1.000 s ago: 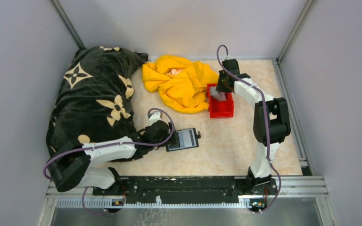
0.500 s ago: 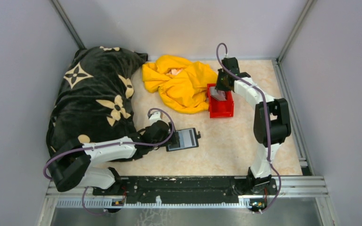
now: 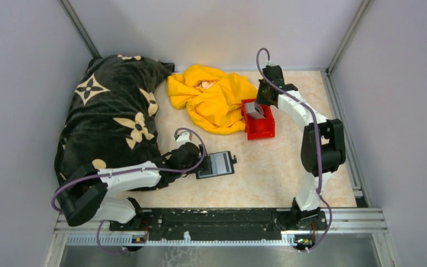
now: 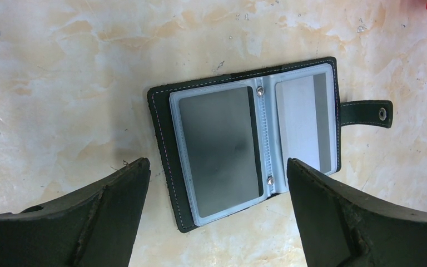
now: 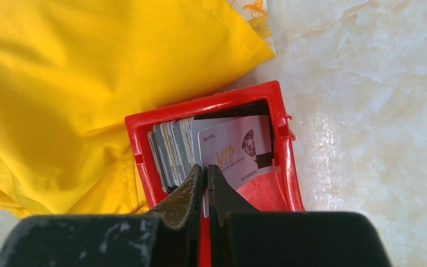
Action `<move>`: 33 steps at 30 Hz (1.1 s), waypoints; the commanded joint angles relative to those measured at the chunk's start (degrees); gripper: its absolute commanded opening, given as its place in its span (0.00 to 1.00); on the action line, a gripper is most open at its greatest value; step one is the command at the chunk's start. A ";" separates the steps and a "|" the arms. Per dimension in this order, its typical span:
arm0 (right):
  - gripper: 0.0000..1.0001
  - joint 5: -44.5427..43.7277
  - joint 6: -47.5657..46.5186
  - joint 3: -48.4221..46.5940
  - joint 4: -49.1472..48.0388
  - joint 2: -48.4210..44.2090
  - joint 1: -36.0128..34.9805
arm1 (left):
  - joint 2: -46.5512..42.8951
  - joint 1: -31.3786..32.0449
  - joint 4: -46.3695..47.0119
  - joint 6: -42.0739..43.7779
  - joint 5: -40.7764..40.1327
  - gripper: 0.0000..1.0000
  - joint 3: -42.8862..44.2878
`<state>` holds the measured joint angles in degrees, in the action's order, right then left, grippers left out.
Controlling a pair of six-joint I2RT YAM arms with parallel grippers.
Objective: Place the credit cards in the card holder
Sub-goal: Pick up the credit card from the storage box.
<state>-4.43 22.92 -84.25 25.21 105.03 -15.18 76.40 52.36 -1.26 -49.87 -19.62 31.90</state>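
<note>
The card holder (image 3: 218,164) lies open on the table, black outside with grey clear slots inside and its snap tab to the right; it also shows in the left wrist view (image 4: 244,147). My left gripper (image 4: 217,167) is open and empty just above its near edge, at the left end of the holder (image 3: 201,162) in the top view. The credit cards (image 5: 172,147) stand on edge in a red bin (image 5: 200,105). My right gripper (image 5: 205,169) reaches into the bin (image 3: 261,130) and is shut on the edge of a silver VIP card (image 5: 239,150).
A yellow cloth (image 3: 214,97) lies against the bin's left side. A black blanket with cream flowers (image 3: 111,117) is heaped along the left. Grey walls enclose the table, and a metal rail (image 3: 217,219) runs along the near edge.
My right gripper has risen slightly in the bin, and the bin has been nudged a little left. The left arm and the card holder have not moved.
</note>
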 commanded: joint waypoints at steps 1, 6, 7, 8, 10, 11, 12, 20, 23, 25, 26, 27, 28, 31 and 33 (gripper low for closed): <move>0.00 -1.61 -1.12 -3.44 0.98 -3.98 -0.90 | 0.07 -0.18 1.17 0.31 0.46 0.98 0.07; 0.00 -4.70 -3.08 -3.11 2.57 -5.17 -0.90 | -0.02 -0.16 0.77 0.94 0.64 0.98 1.46; 0.00 -5.41 -3.40 -2.85 2.64 -5.59 -0.89 | -0.09 -0.23 0.55 1.24 0.70 0.98 1.92; 0.00 -5.92 -3.78 -2.59 2.71 -6.03 -0.90 | -0.17 -0.20 0.31 1.51 0.72 0.98 2.62; 0.00 -7.03 -4.37 -1.93 2.93 -6.96 -0.90 | -0.49 -0.21 -0.11 2.21 0.62 0.98 3.67; 0.00 -7.34 -4.56 -1.64 2.92 -7.53 -0.90 | -0.65 -0.20 -0.21 2.57 0.55 0.98 4.15; 0.00 -7.57 -4.77 -1.21 2.91 -8.09 -0.90 | -0.84 -0.16 -0.35 2.99 0.47 0.98 4.66; 0.00 -9.58 -5.60 3.21 2.88 -15.30 -0.96 | -1.94 -0.16 -1.57 5.67 0.02 0.98 8.79; 0.00 -9.00 -5.84 5.16 3.08 -19.12 -1.45 | -2.47 -0.16 -2.24 6.36 0.36 0.98 10.21; 0.00 -7.77 -5.87 6.47 3.53 -22.03 -1.81 | -3.02 -0.15 -2.27 7.73 1.33 0.98 11.10; 0.00 -6.92 -5.87 7.11 3.87 -23.59 -2.06 | -3.40 -0.20 -2.35 8.62 1.61 0.98 11.59; 0.00 -6.24 -5.87 7.83 4.39 -25.08 -2.41 | -3.76 -0.20 -2.43 9.48 1.85 0.98 11.99; 0.00 -5.18 -5.87 8.27 5.05 -26.54 -2.89 | -4.29 -0.26 -2.02 10.78 2.60 0.98 12.31; 0.00 -0.89 -5.65 10.63 6.82 -31.19 -4.65 | -6.32 -0.65 1.37 15.67 6.93 0.97 11.63; 0.00 3.52 -5.10 12.96 7.44 -34.57 -5.63 | -8.06 -0.88 4.30 18.84 10.36 0.97 10.66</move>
<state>-8.62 17.98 -73.87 31.35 77.45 -18.50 72.07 52.18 -2.22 -39.00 -16.03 42.48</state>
